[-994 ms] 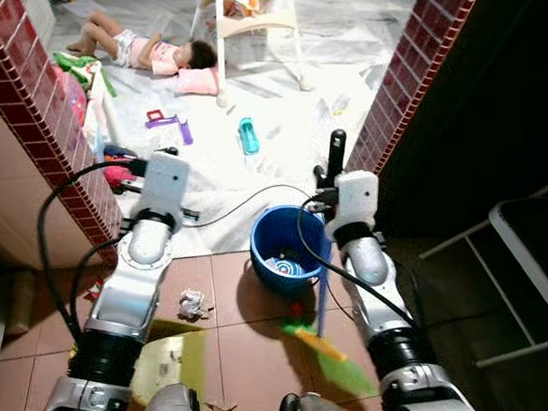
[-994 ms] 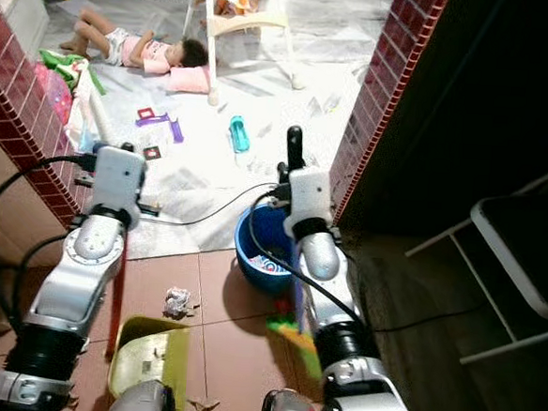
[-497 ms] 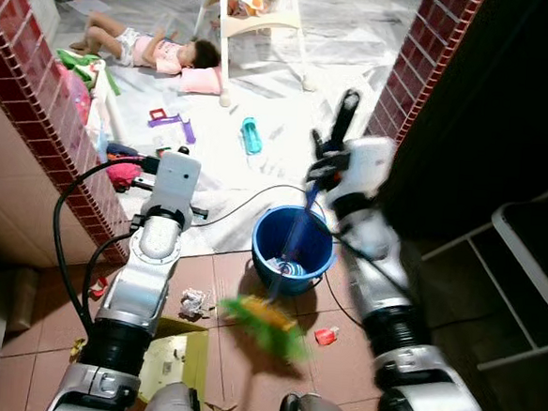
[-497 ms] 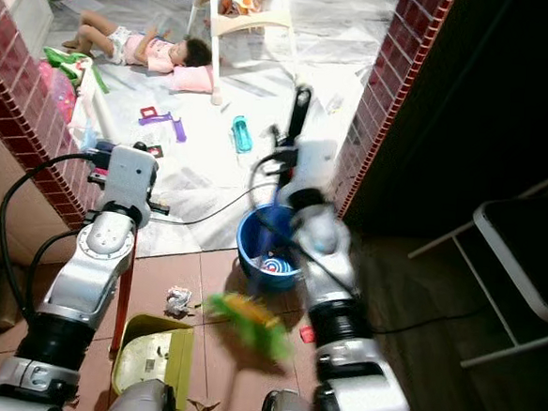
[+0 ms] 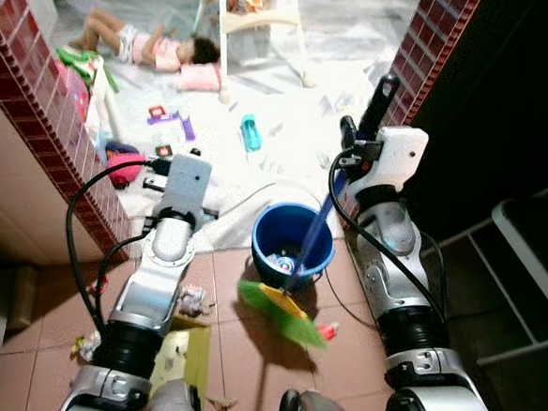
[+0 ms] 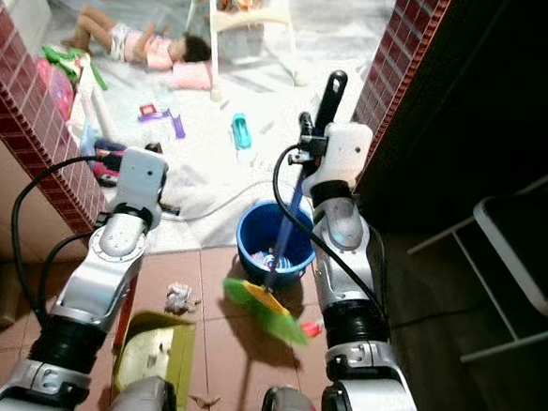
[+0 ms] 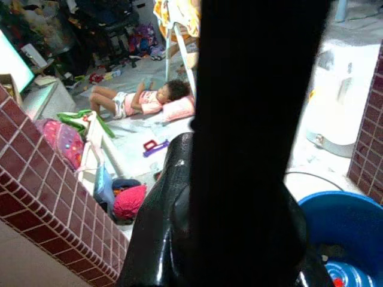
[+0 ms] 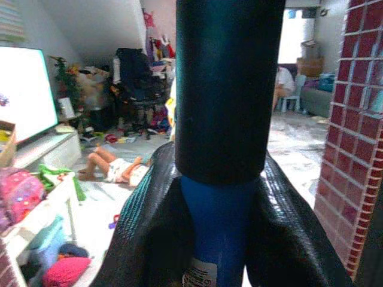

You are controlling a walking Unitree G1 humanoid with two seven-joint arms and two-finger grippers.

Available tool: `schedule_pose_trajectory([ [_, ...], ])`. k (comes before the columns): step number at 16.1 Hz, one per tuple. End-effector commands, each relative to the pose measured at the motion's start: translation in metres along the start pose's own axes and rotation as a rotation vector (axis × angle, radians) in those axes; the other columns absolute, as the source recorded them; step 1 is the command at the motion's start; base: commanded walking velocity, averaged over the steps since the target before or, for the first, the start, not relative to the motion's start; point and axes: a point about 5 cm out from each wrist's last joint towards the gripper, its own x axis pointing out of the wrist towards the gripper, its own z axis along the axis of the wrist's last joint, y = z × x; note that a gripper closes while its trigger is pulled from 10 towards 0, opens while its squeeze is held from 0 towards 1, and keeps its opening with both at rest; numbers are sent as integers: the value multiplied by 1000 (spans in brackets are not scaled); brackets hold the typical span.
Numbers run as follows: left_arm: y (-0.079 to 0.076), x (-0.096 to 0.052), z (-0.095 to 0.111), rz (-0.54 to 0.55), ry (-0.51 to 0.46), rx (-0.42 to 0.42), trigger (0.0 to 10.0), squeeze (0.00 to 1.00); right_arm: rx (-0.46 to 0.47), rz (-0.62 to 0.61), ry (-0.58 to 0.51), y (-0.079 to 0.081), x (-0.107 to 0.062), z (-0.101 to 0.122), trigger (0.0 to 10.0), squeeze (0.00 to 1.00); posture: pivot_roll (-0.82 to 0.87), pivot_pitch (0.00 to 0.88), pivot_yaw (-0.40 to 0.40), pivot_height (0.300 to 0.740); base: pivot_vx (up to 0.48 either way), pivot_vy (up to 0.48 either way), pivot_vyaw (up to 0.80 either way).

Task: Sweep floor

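Note:
My right gripper [image 5: 348, 145] is shut on the blue handle of a broom [image 8: 218, 197], just below its black grip. The handle slants down past the blue bucket [image 5: 293, 240] to the green bristle head [image 5: 281, 311], which is over the tiles. My left gripper [image 5: 170, 166] is shut on the dark upright handle [image 7: 251, 119] of a yellow-green dustpan [image 6: 156, 348] that rests on the tiles under my left arm. Crumpled paper [image 5: 192, 300] lies between dustpan and bucket. A small red scrap [image 5: 327, 332] lies right of the bristles.
Red brick pillars stand at left [image 5: 44, 124] and right [image 5: 426, 47] of the opening. A person [image 5: 153, 47] lies on the white floor beyond, among toys, near a white chair [image 5: 259, 16]. A black cable [image 5: 246, 199] crosses the floor. A folding chair [image 5: 535, 243] stands at right.
The broom head swung left from under my right arm toward the dustpan, then eased back a little right. My right gripper rose and moved right; the red scrap is uncovered.

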Motion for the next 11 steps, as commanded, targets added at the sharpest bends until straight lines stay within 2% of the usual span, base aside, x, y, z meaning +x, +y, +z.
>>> schedule_pose_trajectory([
  [1,-2,-3,-11,-4,64,-15,10000,0,-6,0,-36,-1,1,8,10000,0,-57,114,-33,740,-251,0,0],
  [6,5,8,-7,-9,53,-9,10000,0,5,-17,-48,7,4,12,10000,0,-82,113,6,740,-274,0,0],
  [10,1,12,-2,-23,41,-15,10000,0,-1,-25,-45,9,-1,10,10000,0,-81,105,10,740,-270,0,0],
  [11,1,13,-1,-26,35,-15,10000,0,-2,-26,-39,9,-1,9,10000,0,-75,100,8,740,0,0,0],
])
